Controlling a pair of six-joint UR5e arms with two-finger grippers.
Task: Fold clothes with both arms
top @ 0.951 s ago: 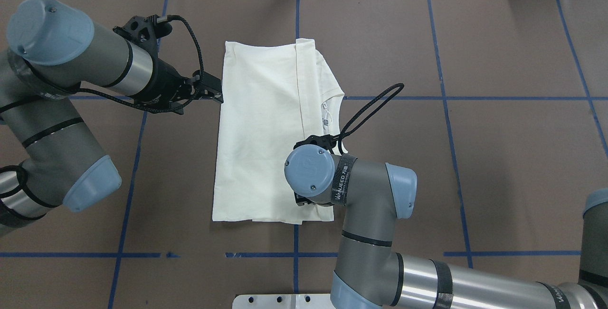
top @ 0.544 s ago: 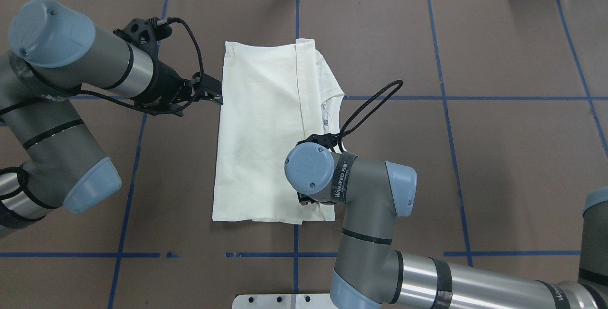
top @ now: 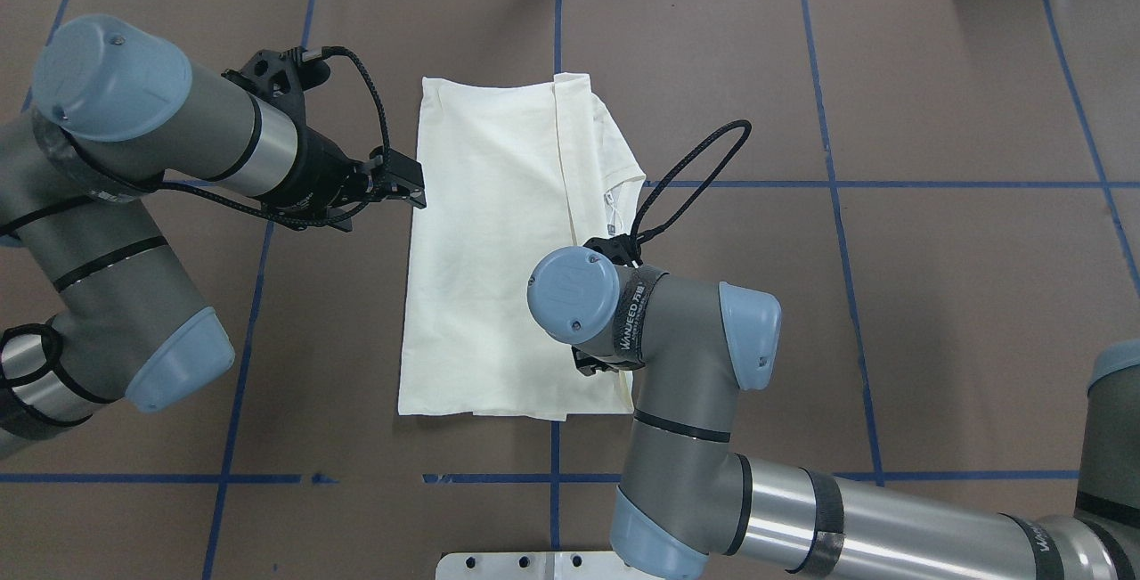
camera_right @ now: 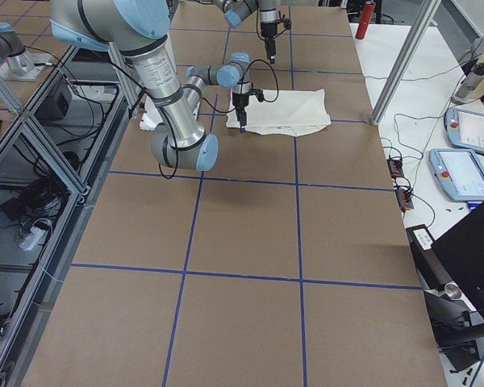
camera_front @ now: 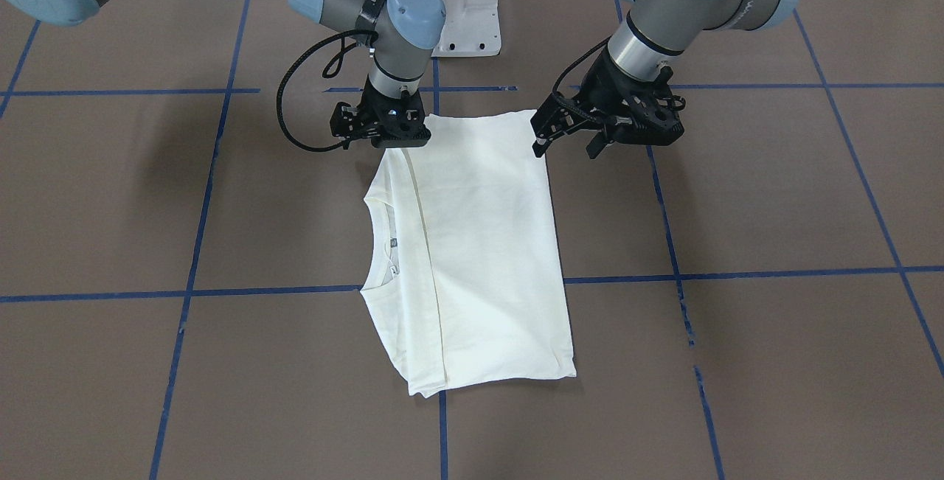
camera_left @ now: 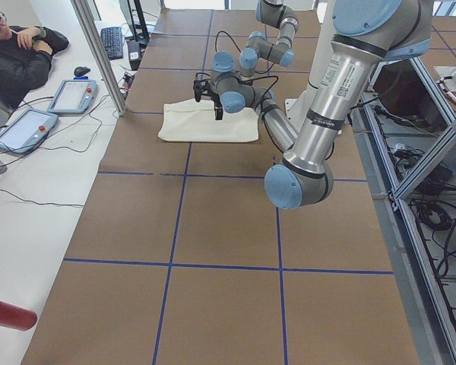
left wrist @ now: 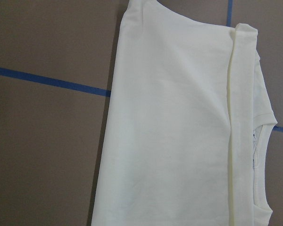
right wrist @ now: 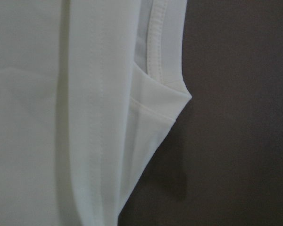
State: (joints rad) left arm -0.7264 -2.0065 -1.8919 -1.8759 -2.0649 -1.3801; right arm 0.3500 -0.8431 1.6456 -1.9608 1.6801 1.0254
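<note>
The cream T-shirt [top: 490,250] lies flat on the brown table, folded into a long strip with its plain back up and its collar on the right [camera_front: 380,244]. No print shows. My left gripper [top: 417,191] is open and empty beside the shirt's left edge, just off the cloth; in the front-facing view [camera_front: 568,147] its fingers stand apart. My right gripper [camera_front: 398,142] is down at the shirt's near right corner, looks open and holds nothing; the wrist hides it from overhead. The right wrist view shows the collar and shoulder close below. The left wrist view shows the folded body [left wrist: 179,132].
The white base block [camera_front: 457,1] stands at the table's near edge between the arms. The right arm's black cable loop [top: 695,179] hangs over the collar side. An operator [camera_left: 15,53] and pendants [camera_left: 72,95] are beyond the far edge. Blue tape lines cross the table.
The left gripper has shifted slightly right and nearer, closer to the shirt's edge. The right wrist has moved a little farther along the shirt's right side. The shirt's near right corner has shifted slightly right.
</note>
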